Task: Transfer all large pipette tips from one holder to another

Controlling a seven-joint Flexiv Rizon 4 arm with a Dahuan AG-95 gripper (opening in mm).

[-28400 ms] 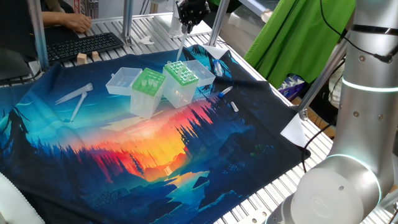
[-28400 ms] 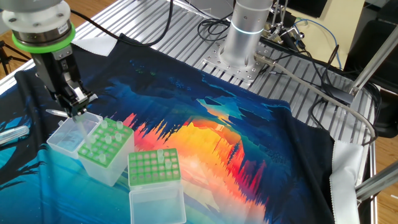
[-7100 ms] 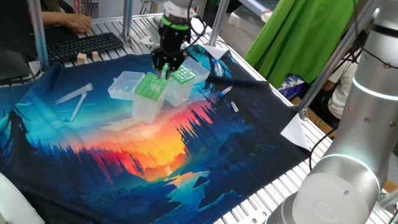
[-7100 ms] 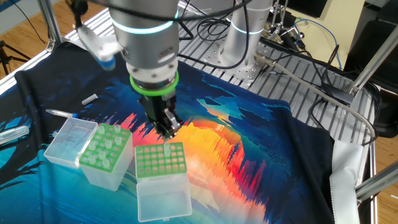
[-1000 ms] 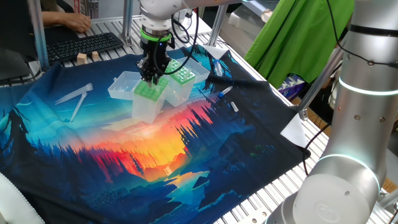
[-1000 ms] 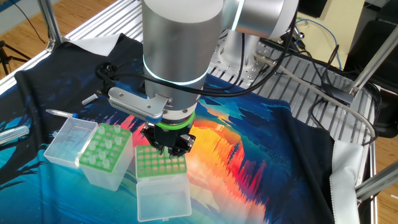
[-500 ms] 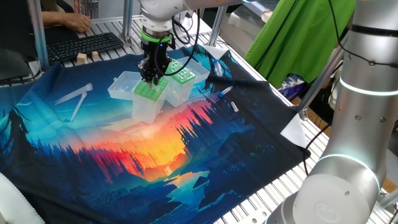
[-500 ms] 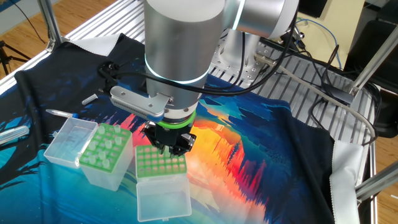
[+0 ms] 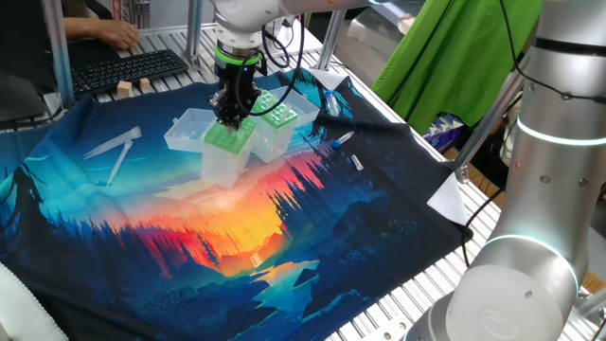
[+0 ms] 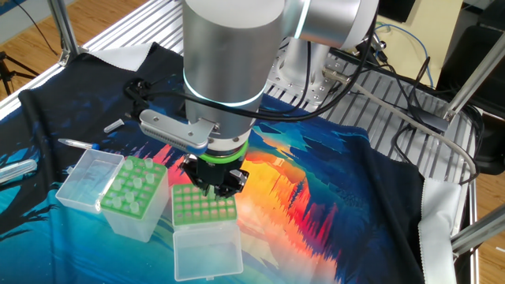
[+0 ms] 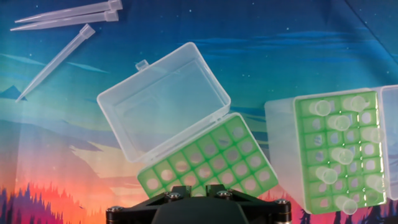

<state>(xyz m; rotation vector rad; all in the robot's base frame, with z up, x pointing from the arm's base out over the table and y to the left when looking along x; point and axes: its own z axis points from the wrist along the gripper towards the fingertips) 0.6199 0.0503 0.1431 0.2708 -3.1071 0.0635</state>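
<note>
My gripper (image 9: 230, 117) (image 10: 214, 188) hangs straight down over the light-green holder (image 9: 221, 142) (image 10: 201, 213) (image 11: 211, 158), fingertips at its top plate. In the hand view only the finger bases show, with a narrow gap at the gripper (image 11: 198, 190), so I cannot tell whether anything is between them. The dotted darker-green holder (image 9: 281, 116) (image 10: 136, 185) (image 11: 336, 155) stands right beside it, with several large pipette tips (image 11: 321, 107) upright in it. Three more clear tips (image 11: 68, 14) (image 9: 114, 152) lie loose on the cloth.
Each box has its clear lid folded open on the cloth: one lid (image 9: 189, 128) (image 11: 161, 102) by the light-green holder, the other lid (image 10: 88, 173) by the dotted one. A blue-tipped marker (image 9: 341, 140) (image 10: 75, 144) lies nearby. A keyboard (image 9: 128, 68) sits at the back.
Seven seconds ago the gripper stood at the dotted holder; it now hangs over the light-green one. Over the last second the arm has barely moved.
</note>
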